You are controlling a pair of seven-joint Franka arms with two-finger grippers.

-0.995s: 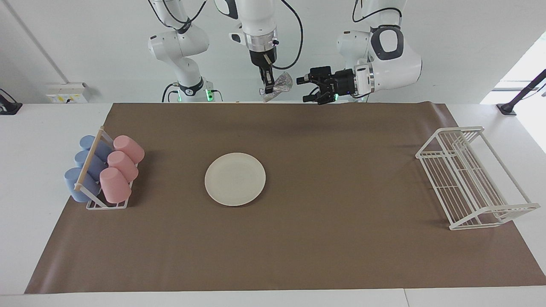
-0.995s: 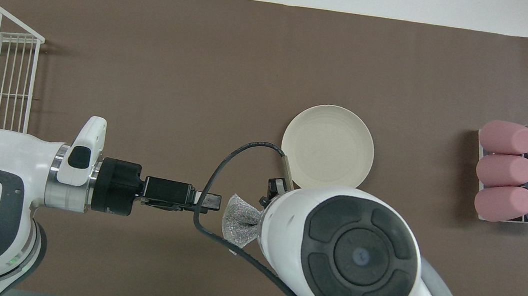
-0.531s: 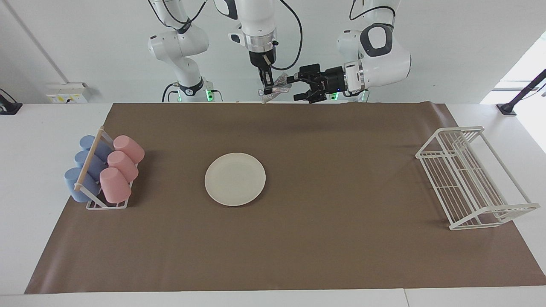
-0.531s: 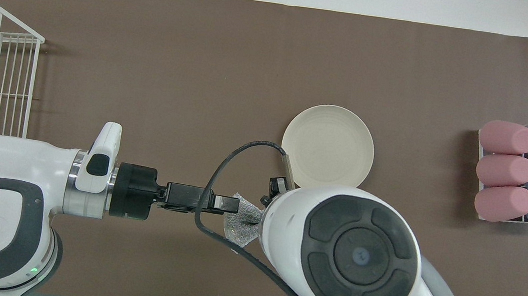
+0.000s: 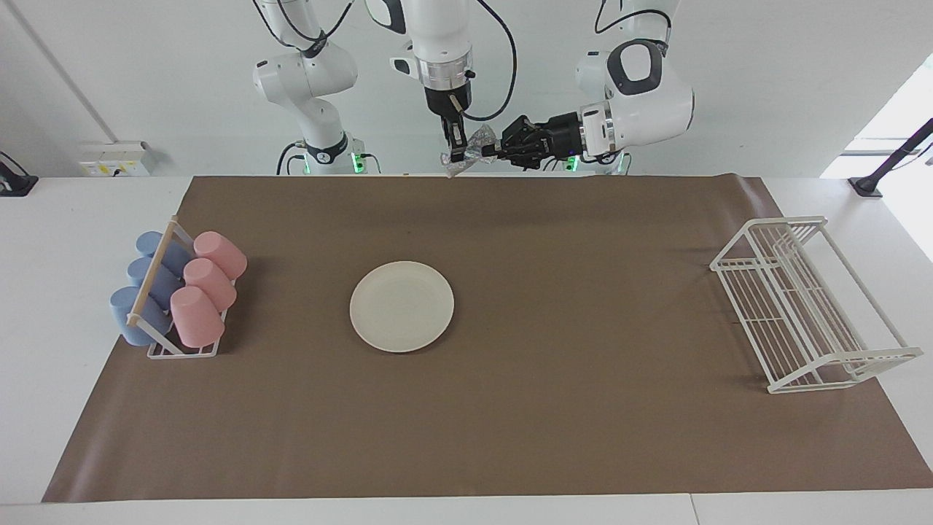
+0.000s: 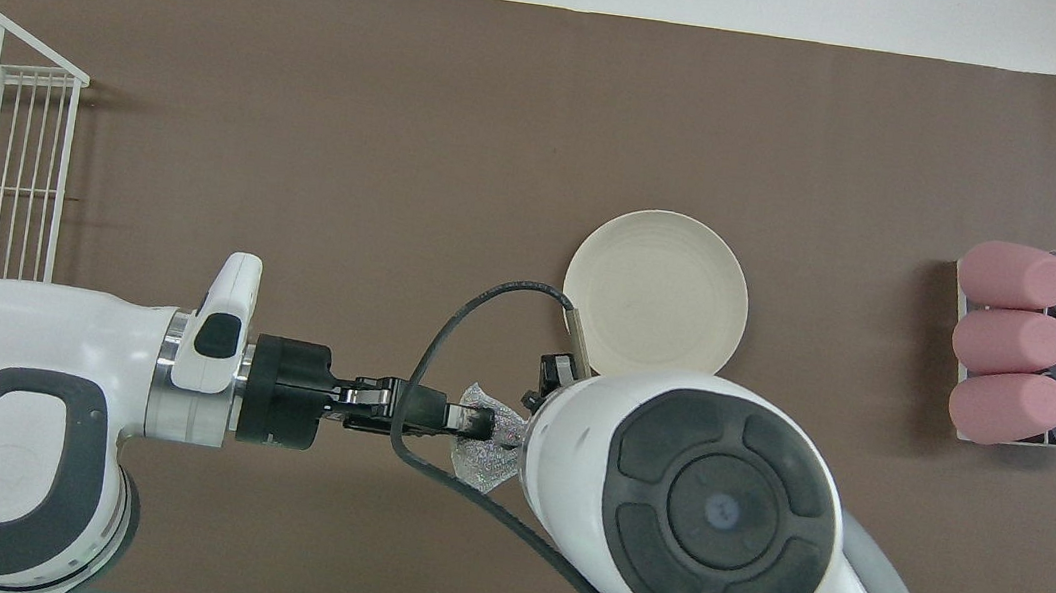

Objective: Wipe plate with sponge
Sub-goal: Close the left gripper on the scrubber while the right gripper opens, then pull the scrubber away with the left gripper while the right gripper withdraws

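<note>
Bright, even light, and both views sharp.
Soft shadows fall beside the wire rack (image 5: pixel 809 306) and cups (image 5: pixel 178 292) (daylight glares at one edge).

The sponge (image 5: pixel 477 149) looked like a crinkled wad of shiny, silvery metallic mesh. The plate (image 5: pixel 401 306) was smooth, matt and cream-white. A matt brown paper-like sheet (image 5: pixel 510 423) covered the smooth white table (image 5: pixel 44 292). The wire rack (image 5: pixel 805 306) was of white-coated wire. The pink cups (image 5: pixel 204 288) and blue cups (image 5: pixel 142 292) looked matt plastic, under a pale wooden rod (image 5: pixel 151 273). The arm shells (image 6: pixel 722 522) were glossy white.
</note>
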